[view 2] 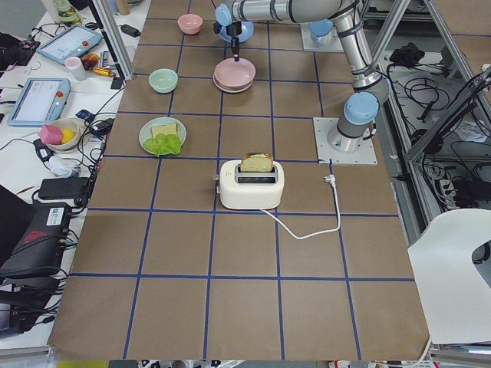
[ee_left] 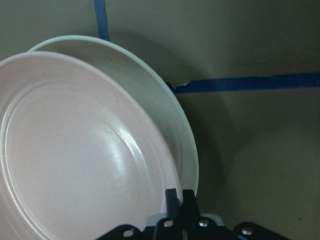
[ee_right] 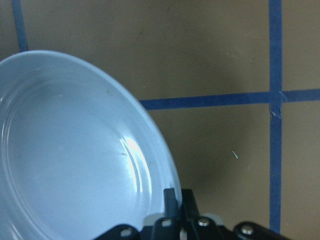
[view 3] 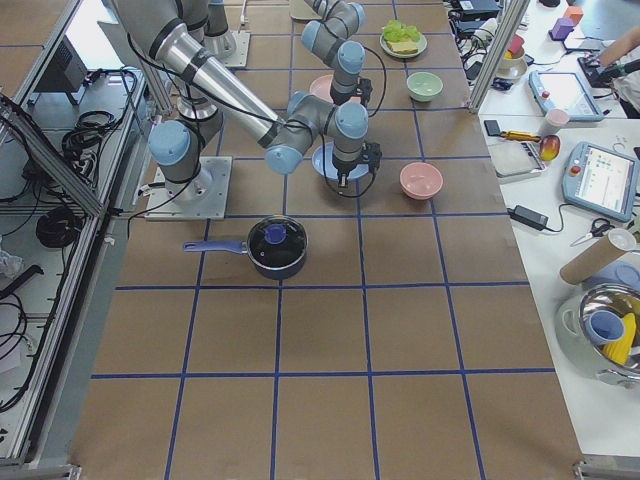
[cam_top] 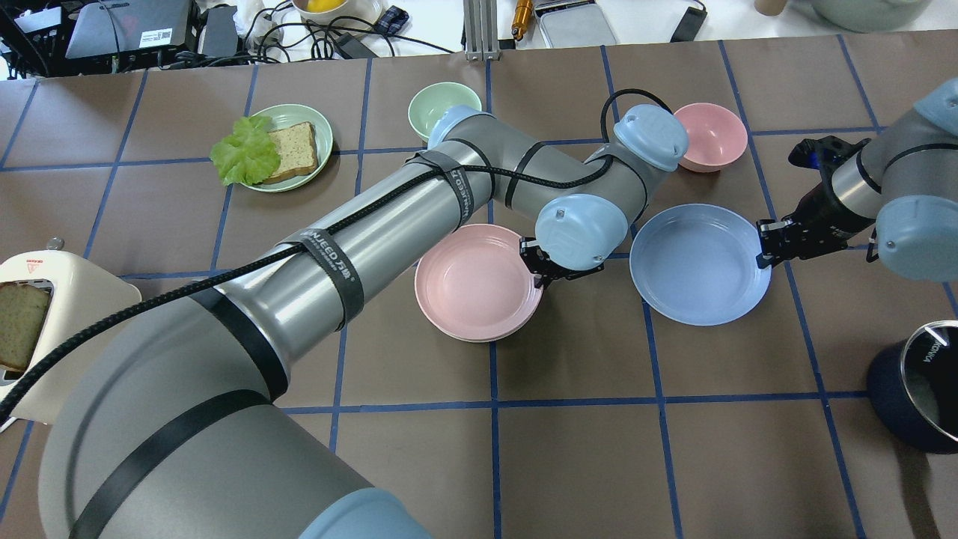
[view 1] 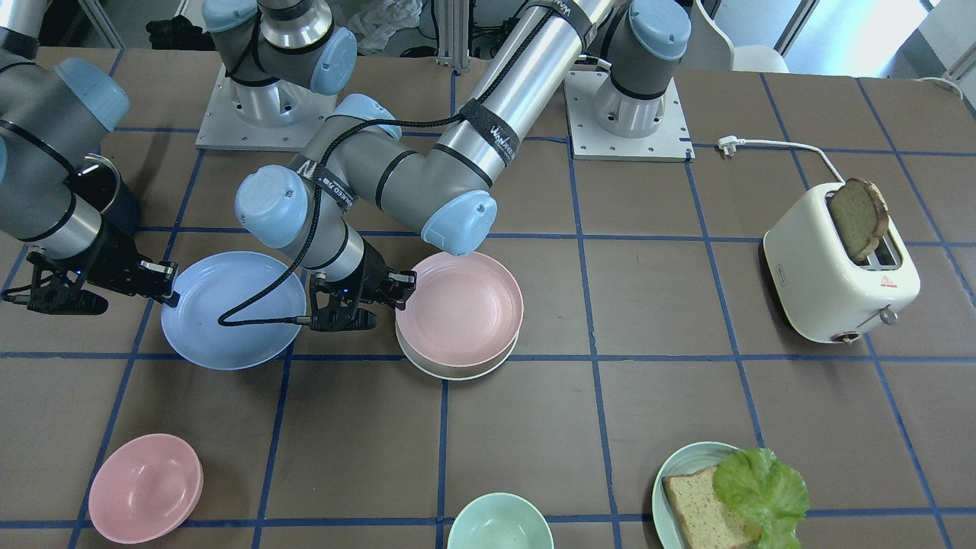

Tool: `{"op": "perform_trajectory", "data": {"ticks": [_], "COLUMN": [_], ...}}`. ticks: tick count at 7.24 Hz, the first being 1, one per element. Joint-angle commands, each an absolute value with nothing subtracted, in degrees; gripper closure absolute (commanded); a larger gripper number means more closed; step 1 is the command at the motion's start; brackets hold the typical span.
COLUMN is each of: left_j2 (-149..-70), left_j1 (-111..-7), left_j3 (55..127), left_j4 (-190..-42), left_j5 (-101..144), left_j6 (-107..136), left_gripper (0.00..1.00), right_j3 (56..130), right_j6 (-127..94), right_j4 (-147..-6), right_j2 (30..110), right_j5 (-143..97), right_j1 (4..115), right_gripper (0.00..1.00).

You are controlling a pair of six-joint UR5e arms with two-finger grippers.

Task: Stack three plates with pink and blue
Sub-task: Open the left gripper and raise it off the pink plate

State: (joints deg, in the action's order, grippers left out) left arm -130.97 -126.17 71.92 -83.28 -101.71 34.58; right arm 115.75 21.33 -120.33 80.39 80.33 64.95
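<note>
pink plate (view 1: 460,309): held just above the cream-white plate (view 1: 457,371), roughly halfway between robot-side and operator-side bench edges; cream rim peeking out on the operator side.
blue plate (cam_top: 700,263): alone, just beside the stack toward the bench's right end, not touching it; flat on the bench or slightly lifted, cannot tell.
left gripper (cam_top: 540,271): fingers nearly together, pinching the pink plate's rim on the side facing the blue plate.
right gripper (cam_top: 765,243): fingers nearly together, pinching the blue plate's rim on the side away from the stack.
step: second of three being stacked, judging by layout; blue plate gripped for transfer, not yet over the stack.
next move: likely release and pull back of the left gripper to clear the stack, then lift blue by the rim, carry across, centre over pink, lower level.
risk: tilt from the one-sided rim pinch; clash between grippers in the narrow gap.
clutter: pink bowl (cam_top: 711,136) and mint-green bowl (cam_top: 443,108) near the operator-side edge; saucepan (cam_top: 922,385) toward the right end.
</note>
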Motion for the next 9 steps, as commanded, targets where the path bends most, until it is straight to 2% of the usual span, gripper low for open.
{"op": "perform_trajectory", "data": {"ticks": [1, 8, 9], "left_j2": [-131.7, -131.8, -131.8], "left_j1": [-125.9, -125.2, -125.2], "left_j3": [71.1, 71.5, 71.3], "left_j4": [-82.9, -83.1, -83.1], "left_j5": [-101.5, -101.5, -101.4], "left_j6": [34.2, 34.0, 34.2], "left_gripper": [1.00, 1.00, 0.75], "right_j3": [115.8, 115.8, 115.8], "right_j6": [21.3, 21.3, 21.3], "right_j4": [-120.3, -120.2, -120.2], "right_j2": [80.3, 80.3, 80.3], "right_j5": [80.3, 80.3, 80.3], "right_j1": [65.0, 65.0, 65.0], "right_gripper": [1.00, 1.00, 1.00]}}
